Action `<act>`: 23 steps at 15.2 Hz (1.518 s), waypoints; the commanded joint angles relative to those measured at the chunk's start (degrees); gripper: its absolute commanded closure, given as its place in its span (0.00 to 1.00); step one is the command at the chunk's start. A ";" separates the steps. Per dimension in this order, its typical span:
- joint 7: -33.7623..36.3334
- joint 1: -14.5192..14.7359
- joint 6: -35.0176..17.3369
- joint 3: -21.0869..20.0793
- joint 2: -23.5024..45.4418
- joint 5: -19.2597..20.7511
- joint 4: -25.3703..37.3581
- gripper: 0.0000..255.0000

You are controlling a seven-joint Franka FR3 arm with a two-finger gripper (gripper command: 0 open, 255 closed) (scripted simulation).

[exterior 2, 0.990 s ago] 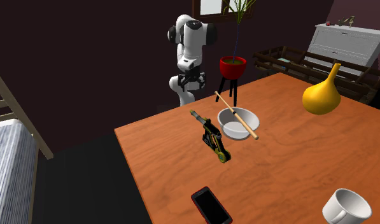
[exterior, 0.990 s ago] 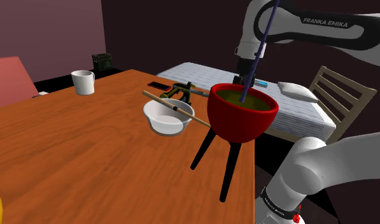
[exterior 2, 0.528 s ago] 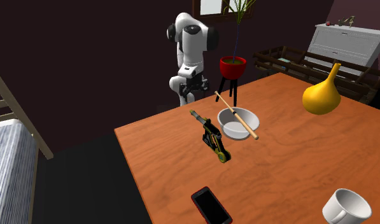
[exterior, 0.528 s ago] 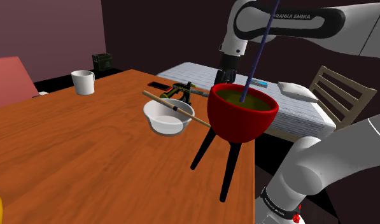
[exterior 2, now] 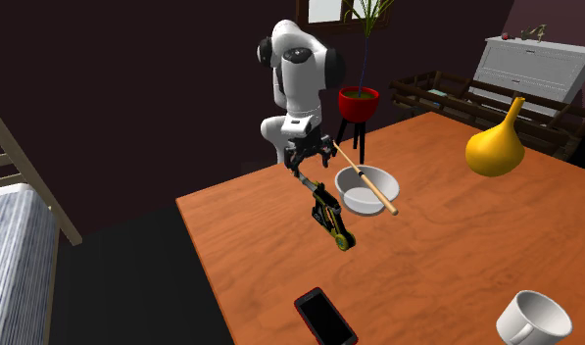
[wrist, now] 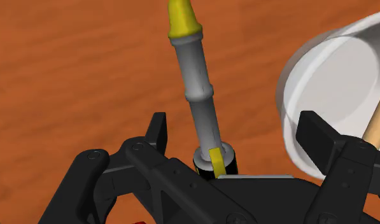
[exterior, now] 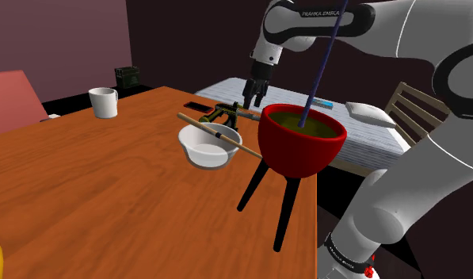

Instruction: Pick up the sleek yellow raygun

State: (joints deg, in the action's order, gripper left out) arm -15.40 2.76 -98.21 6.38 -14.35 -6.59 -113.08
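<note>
One raygun (wrist: 196, 89) (grey barrel, yellow tip), one white bowl (wrist: 322, 76); claw (wrist: 237, 131) spread over raygun.

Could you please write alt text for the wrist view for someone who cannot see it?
The open black hand hovers over a raygun lying on an orange-brown wooden table, its grey, yellow-tipped barrel pointing away from between the spread fingers. Beside it sits a white bowl with a wooden stick in it.

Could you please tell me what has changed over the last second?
The gripper swung from near the red plant pot out over the table and lowered, open, above the barrel of the raygun; nothing grasped yet. The raygun, bowl, phone and mug stayed put.
</note>
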 commanded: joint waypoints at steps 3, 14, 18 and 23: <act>-3.67 0.69 -1.21 0.78 8.07 -3.39 8.23 0.00; -4.79 0.72 -6.94 0.68 8.33 -3.82 2.76 1.00; -4.79 0.72 -6.93 0.68 8.35 -3.82 2.79 1.00; -4.82 0.72 -6.96 0.70 8.47 -3.83 2.87 1.00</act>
State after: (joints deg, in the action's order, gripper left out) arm -20.23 3.46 -105.16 7.09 -6.02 -10.41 -110.23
